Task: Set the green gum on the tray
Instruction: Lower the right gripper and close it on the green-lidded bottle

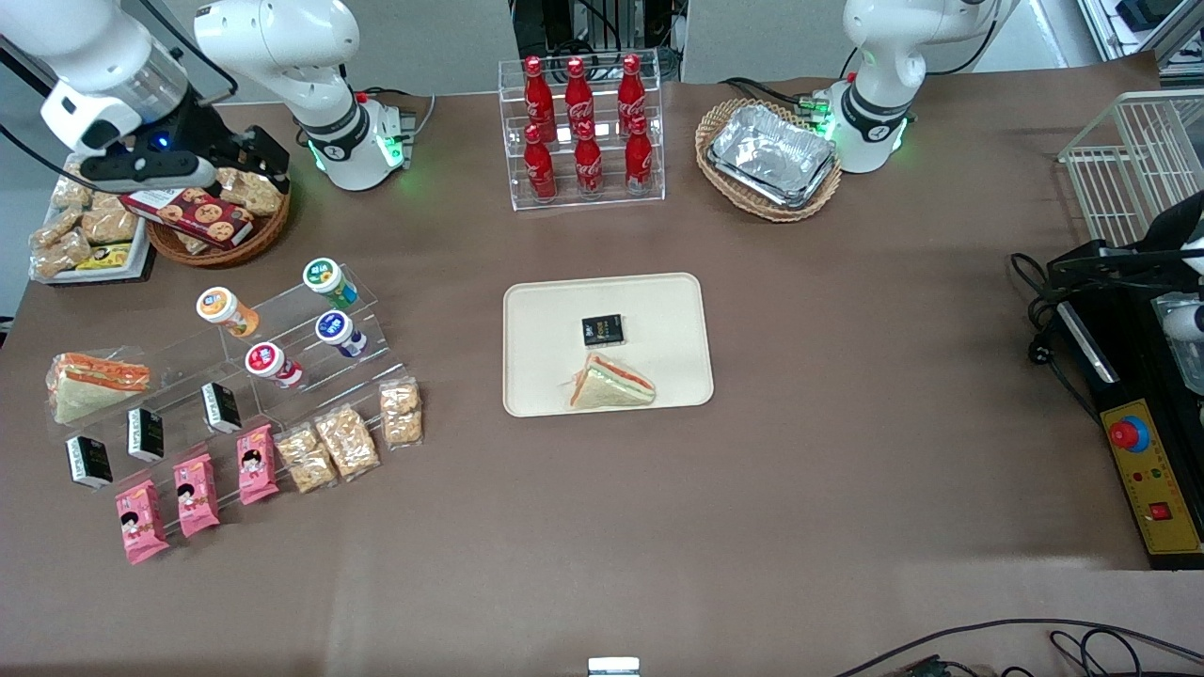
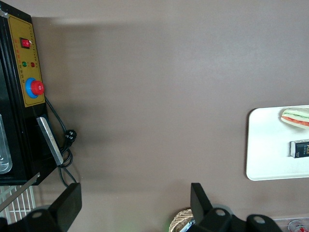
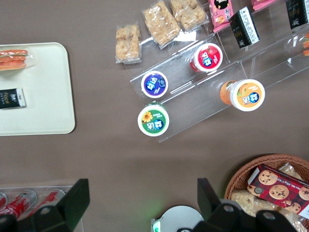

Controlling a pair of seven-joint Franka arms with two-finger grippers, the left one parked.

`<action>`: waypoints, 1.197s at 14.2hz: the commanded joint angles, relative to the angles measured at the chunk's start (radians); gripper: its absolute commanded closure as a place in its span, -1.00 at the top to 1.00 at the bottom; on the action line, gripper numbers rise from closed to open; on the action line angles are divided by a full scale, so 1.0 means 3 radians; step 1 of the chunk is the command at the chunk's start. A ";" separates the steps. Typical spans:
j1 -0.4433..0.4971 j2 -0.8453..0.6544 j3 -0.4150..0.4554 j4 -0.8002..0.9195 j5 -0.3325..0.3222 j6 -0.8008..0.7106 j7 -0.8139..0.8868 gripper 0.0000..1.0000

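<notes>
The green gum (image 1: 324,277) is a small canister with a green lid and a yellow mark. It lies on the top step of a clear acrylic stand (image 1: 282,310) and also shows in the right wrist view (image 3: 153,120). The cream tray (image 1: 658,301) lies mid-table and holds a wrapped sandwich (image 1: 611,384) and a small black packet (image 1: 602,329); it shows in the right wrist view (image 3: 43,87) too. My gripper (image 1: 183,167) hangs open and empty high over the table, to one side of a wicker basket of cookies (image 1: 216,221), farther from the front camera than the gum. In the right wrist view the gripper (image 3: 143,203) has its fingers wide apart.
Blue-lidded (image 1: 334,329), orange-lidded (image 1: 218,307) and red-lidded (image 1: 266,360) canisters share the stand. Snack packets and black boxes lie nearer the front camera. A rack of cola bottles (image 1: 583,132) and a wicker basket with foil trays (image 1: 769,155) stand at the back. A control box (image 1: 1143,470) sits at the parked arm's end.
</notes>
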 commanded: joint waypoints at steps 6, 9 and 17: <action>-0.0004 -0.0007 0.0015 -0.0758 0.0082 0.0765 0.0013 0.98; -0.0004 0.0146 0.0026 -0.0932 0.0082 0.1062 0.0013 0.98; 0.0001 0.0423 0.0286 -0.1218 0.0118 0.1630 0.0182 0.97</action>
